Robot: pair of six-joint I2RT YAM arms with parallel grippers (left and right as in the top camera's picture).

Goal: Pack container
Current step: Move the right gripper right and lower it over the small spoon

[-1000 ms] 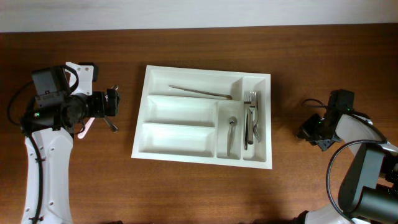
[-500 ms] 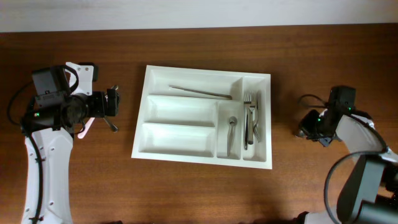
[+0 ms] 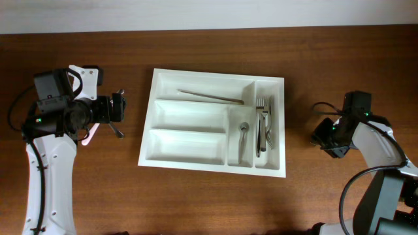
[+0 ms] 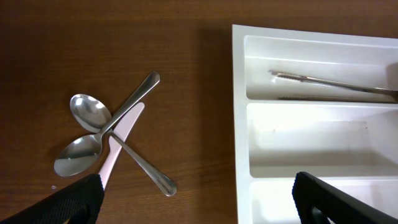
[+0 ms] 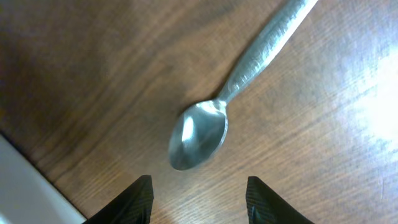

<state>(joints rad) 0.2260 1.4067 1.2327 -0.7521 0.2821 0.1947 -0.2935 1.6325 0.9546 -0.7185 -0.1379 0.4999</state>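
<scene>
From overhead, the tray [image 3: 189, 116] lies mid-table [image 3: 209, 202], long side across, between the two arms. A thin utensil [image 3: 210, 96] sits in its top long slot, forks [image 3: 264, 124] in the right upright slot and a spoon [image 3: 243, 140] in the slot beside them; the other two long slots are bare. The left gripper [image 3: 118, 112] hangs just left of the tray, and the right gripper [image 3: 324, 138] is low over the wood to the tray's right, near it but apart. What lies under the right gripper is hidden here. The left wrist view shows wide-spread jaws holding nothing. Two crossed spoons [image 4: 78, 155] and a pale knife [image 4: 111, 158] lie on the wood left of the tray, one spoon's handle slanting up toward it and the other's down. The right wrist view shows jaws partly parted and empty, their fingertips [image 5: 134, 199] straddling a gap at the bottom edge. A loose spoon [image 5: 199, 134] lies on the wood just ahead, bowl nearest the gripper and handle running diagonally up to the right. A white corner of the tray shows at lower left. The right arm is plainly the nearer one to this spoon. Its slanted axis probably calls for a wrist turn (nothing stands between it and the tray).
</scene>
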